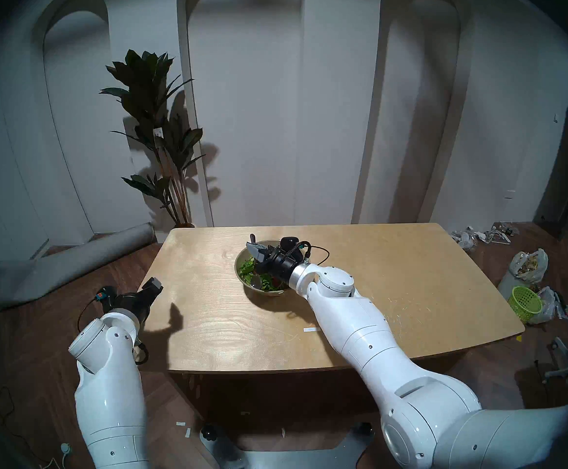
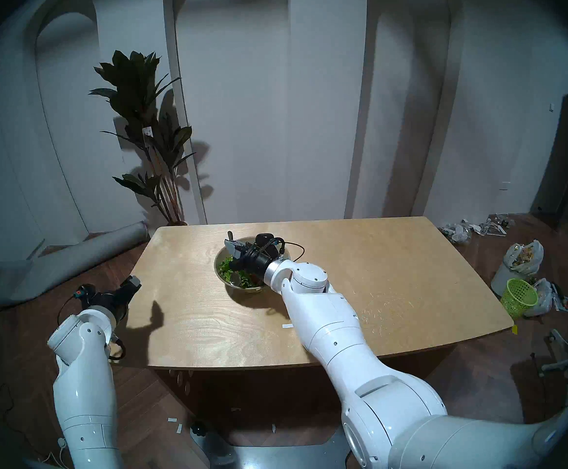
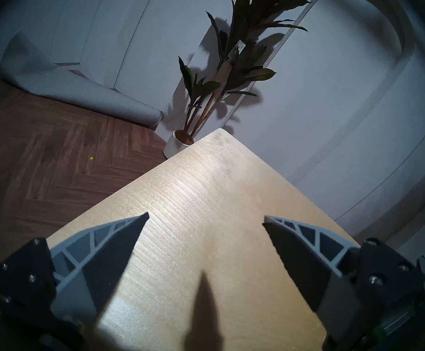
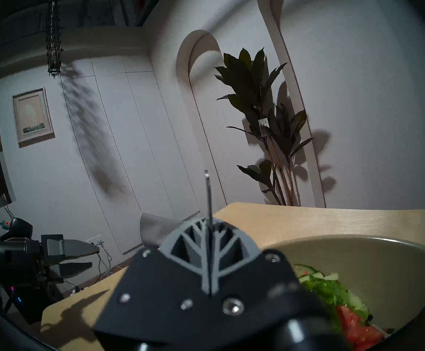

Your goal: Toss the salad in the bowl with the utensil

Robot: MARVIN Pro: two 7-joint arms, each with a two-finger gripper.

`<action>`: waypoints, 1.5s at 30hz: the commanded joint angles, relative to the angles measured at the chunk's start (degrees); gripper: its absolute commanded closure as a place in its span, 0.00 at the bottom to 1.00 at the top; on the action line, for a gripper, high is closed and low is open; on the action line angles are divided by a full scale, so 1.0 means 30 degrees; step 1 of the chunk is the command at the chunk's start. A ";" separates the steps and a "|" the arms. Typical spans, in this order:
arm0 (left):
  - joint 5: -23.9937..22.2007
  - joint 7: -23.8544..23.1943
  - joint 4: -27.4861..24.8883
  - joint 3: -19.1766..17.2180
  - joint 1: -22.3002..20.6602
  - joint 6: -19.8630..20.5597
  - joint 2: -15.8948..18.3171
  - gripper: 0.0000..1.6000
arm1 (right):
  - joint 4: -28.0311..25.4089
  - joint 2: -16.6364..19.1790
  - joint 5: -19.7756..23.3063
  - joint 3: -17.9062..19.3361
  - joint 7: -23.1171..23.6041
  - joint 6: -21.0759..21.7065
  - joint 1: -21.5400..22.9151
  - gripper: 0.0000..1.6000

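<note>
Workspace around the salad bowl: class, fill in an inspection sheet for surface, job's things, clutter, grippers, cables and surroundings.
Surface: wooden table, faintly scratched at the right.
Job's things: bowl holds the salad; spoon head down in it.
Clutter: paper scrap on the table.
Grippers: right gripper shut on the spoon handle; left gripper open, holding nothing, over the table's left edge.
Cables: black cable loops at the right wrist.
Surroundings: potted plant, rolled mat, green basket, rubbish bags on the floor.
</note>
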 commanded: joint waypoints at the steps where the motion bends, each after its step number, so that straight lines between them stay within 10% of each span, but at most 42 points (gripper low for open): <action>1: -0.0044 -0.0153 -0.0231 0.0229 -0.0217 -0.0095 -0.0013 0.00 | -0.0378 0.0277 -0.0782 -0.0192 -0.0366 -0.1282 0.0559 1.00; 45: -0.0609 -0.0969 -0.0144 0.1397 -0.0198 -0.0008 0.0995 0.00 | 0.0063 0.2853 -0.2587 0.1212 -0.1310 -0.4333 0.1844 1.00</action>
